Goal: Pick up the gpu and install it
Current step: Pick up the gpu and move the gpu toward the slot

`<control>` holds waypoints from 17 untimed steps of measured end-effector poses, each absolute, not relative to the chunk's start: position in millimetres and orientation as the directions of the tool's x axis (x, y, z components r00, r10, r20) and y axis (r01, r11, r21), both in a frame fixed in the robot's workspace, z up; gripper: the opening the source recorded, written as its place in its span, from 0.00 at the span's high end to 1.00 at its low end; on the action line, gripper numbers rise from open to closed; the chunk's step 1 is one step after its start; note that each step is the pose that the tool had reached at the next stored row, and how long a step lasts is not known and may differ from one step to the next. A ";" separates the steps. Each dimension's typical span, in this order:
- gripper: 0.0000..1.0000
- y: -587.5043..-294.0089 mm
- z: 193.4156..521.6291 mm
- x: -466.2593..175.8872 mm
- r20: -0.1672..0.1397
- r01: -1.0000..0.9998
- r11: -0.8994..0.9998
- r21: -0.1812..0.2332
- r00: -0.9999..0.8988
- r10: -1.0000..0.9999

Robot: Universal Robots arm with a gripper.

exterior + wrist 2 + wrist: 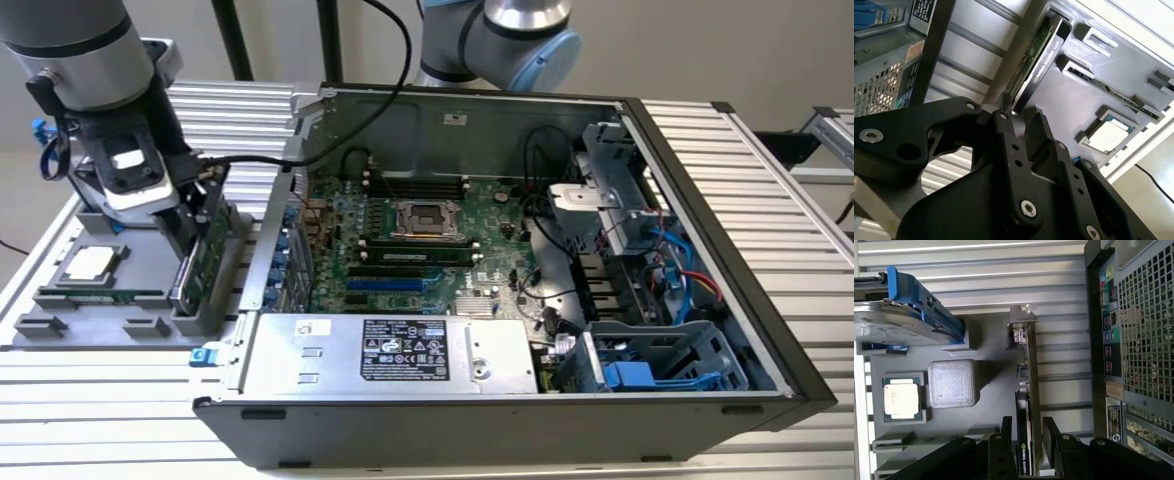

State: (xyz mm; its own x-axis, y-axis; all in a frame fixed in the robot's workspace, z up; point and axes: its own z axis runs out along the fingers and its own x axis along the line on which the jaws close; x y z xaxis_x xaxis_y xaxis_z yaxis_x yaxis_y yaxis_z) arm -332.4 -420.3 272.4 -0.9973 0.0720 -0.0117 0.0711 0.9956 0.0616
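**Hand astride the card, nothing clamped yet**

My hand (1027,421) is down over the parts tray with its two black fingers (1006,440) apart. One finger stands on each side of the gpu (1030,375), a thin green circuit-board card with a black cooler on one face. I see a gap on both sides in the first wrist view, so I am not gripping it.

The card stands on its long edge in a slot of the grey moulded tray (991,390), with its silver metal bracket (1021,322) at the end away from my fingers. The tray sits on the ribbed aluminium bench (979,285), just beside the open black computer case (507,440).

I judge the card to be light and stiff, but fragile. The board is bare and its components could be chipped or crushed. The flat faces near the upper edge, across the cooler body, look like the safest place to squeeze. A hold well off its middle would let it swing or tilt.

The tray carries these things:
- one gpu
- one silver hard drive with blue rails (889,327)
- one square processor chip (901,400)
- one narrow green memory stick (1114,95)

There is one computer case, lying open with its motherboard (441,240) facing up.
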 end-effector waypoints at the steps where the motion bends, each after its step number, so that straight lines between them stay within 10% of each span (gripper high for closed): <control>1: 0.00 -420.6 271.4 -332.4 -0.012 0.071 0.996 0.062 -0.997 0.072; 17: 0.00 -422.0 255.3 -332.4 -0.012 0.071 0.996 0.062 -0.997 0.072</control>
State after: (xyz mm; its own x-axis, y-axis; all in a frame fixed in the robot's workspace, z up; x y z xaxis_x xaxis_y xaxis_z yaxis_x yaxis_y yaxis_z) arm -332.4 -422.0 255.3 -0.9973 0.0719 -0.0116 0.0711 0.9956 0.0615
